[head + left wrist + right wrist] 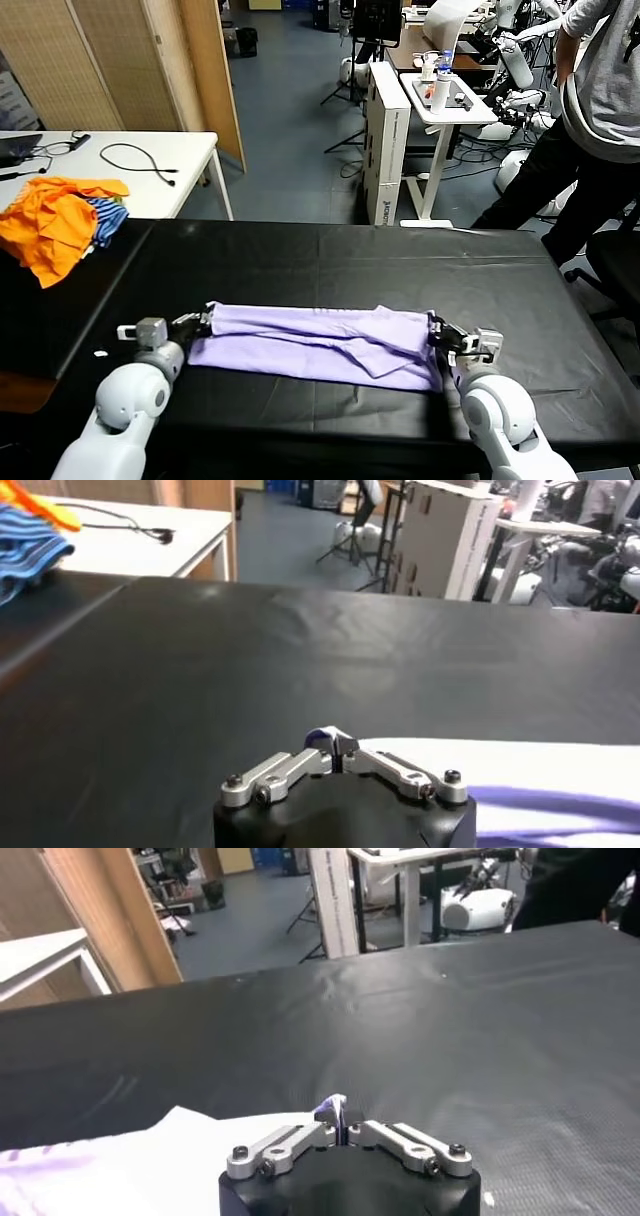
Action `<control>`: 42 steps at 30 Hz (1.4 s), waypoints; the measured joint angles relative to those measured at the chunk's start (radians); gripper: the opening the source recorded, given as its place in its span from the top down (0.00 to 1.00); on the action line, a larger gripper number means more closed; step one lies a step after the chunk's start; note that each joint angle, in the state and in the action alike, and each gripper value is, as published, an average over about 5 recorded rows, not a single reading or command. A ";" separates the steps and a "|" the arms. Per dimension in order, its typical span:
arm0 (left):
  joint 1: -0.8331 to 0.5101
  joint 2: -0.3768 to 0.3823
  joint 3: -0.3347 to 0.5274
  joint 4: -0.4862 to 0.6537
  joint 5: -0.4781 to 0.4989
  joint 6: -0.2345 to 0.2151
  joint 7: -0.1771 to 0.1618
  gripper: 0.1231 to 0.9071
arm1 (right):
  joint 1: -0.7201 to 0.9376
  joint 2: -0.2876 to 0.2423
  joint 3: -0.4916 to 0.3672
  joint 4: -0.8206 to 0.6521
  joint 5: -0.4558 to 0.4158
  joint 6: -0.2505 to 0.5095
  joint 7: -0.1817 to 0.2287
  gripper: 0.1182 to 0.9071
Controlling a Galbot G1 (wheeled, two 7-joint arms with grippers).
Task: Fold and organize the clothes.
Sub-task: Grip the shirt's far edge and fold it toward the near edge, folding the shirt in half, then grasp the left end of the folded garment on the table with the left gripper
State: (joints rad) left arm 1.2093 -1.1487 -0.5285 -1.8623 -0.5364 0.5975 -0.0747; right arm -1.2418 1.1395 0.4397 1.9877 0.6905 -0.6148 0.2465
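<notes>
The clothes are one pale lavender t-shirt (pixel 320 345), lying as a long folded band across the near part of the black table (pixel 350 260). My left gripper (pixel 203 322) is at the band's left end, shut on a pinch of the cloth. In the left wrist view the gripper (pixel 337 752) holds a small lavender tuft, and the t-shirt (pixel 520 770) spreads away beside it. At the band's right end, my right gripper (pixel 438 336) is likewise shut on the cloth. The right wrist view shows that gripper (pixel 340 1123) with fabric pinched between its tips and the t-shirt (pixel 150 1158) alongside.
A heap of orange and blue-striped garments (pixel 60 225) lies at the table's far left corner. Behind it stands a white table (pixel 150 185) with a black cable. A person (pixel 600 120) stands at the back right beside a white cart (pixel 445 100).
</notes>
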 joint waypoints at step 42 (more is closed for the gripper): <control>0.165 -0.155 -0.107 -0.081 -0.144 -0.031 -0.016 0.55 | -0.107 -0.098 0.105 0.204 0.028 0.035 -0.060 0.00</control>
State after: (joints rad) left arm 1.3745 -1.3033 -0.6352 -1.9430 -0.6807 0.5669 -0.0906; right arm -1.3487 1.0417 0.5452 2.1920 0.7189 -0.5794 0.1870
